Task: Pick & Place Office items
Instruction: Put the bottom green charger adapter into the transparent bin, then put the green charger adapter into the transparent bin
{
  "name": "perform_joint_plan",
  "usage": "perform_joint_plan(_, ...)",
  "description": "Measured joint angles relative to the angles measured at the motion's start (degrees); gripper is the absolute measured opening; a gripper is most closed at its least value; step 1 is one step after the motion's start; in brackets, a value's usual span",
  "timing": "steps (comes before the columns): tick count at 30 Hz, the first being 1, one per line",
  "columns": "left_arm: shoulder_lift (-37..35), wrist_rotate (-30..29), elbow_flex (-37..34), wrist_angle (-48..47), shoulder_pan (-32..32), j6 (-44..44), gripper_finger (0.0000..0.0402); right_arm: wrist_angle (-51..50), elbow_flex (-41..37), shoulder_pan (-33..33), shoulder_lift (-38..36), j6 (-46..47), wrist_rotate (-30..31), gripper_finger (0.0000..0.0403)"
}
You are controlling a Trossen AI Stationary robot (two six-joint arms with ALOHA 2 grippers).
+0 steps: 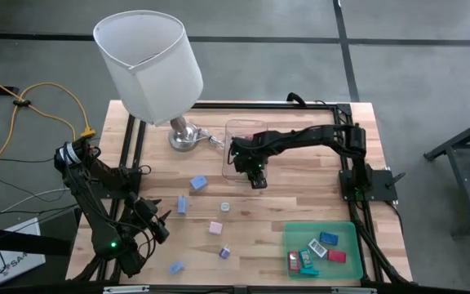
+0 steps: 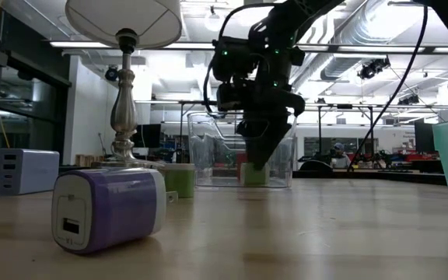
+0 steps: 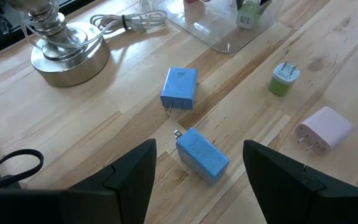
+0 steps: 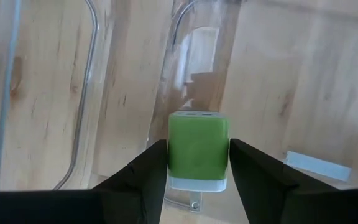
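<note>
1. Green charger block (image 4: 198,150), pinched between right gripper (image 4: 197,163) fingers, low inside clear plastic box (image 1: 246,147), apparently for lifting out or setting down; cannot tell which.
2. Loose chargers on bare wood: blue cube (image 3: 180,88), blue block (image 3: 202,155), round green plug (image 3: 283,80), pink adapter (image 3: 325,129), purple charger (image 2: 109,211).
3. More pieces gathered in green tray (image 1: 294,237), likely the sorting spot.
4. Left gripper (image 3: 196,177), fingers apart and empty, still and well above the table, left of the blue block.
</note>
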Motion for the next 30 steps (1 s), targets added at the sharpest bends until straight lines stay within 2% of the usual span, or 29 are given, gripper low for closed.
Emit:
perform_joint_plan(15,0.0,0.0,0.0,0.0,0.0,0.0,0.0232,1.1,0.1,0.5,-11.8,2.0,4.5,0.017)
perform_joint_plan(23,0.0,0.0,0.0,0.0,0.0,0.0,0.0232,2.0,0.0,3.4,-12.9,-1.0,8.8,0.0169)
perform_joint_plan(30,0.0,0.0,0.0,0.0,0.0,0.0,0.0232,3.8,1.8,9.6,-12.8,-2.1,12.7,0.0169)
